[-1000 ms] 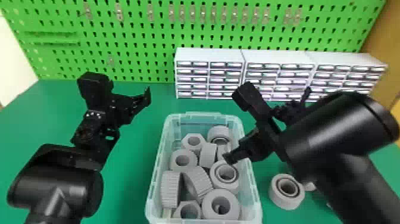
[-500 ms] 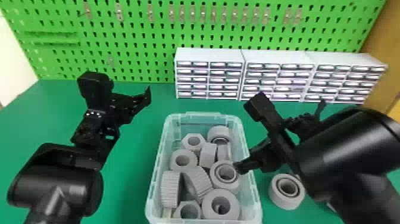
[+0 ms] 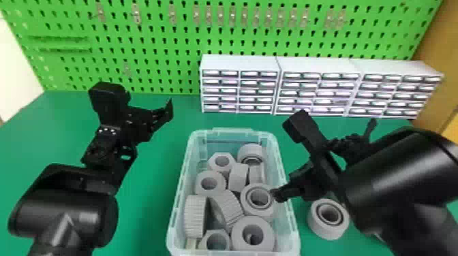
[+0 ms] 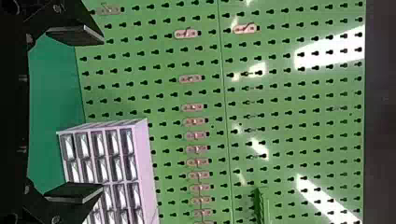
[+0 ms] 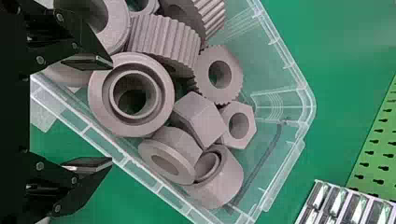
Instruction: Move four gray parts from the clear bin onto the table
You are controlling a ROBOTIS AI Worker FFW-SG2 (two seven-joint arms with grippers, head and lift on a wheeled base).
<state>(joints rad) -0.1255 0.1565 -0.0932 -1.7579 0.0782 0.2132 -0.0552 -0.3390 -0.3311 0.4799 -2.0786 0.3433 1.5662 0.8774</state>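
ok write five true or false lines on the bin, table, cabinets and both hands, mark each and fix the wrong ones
1. A gray ring lies on the table, beside the clear bin. True.
2. The bin is empty. False: it holds several gray parts.
3. The left hand grips a gear. False: the left hand is open and empty.
4. The right hand is open. True.
5. The drawer cabinets stand inside the bin. False: they stand on the table.

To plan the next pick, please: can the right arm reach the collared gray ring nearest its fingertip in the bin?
Probably yes: the open right gripper is close and nothing lies over the ring. But the bin's rim crosses between its fingers, so it likely must shift.
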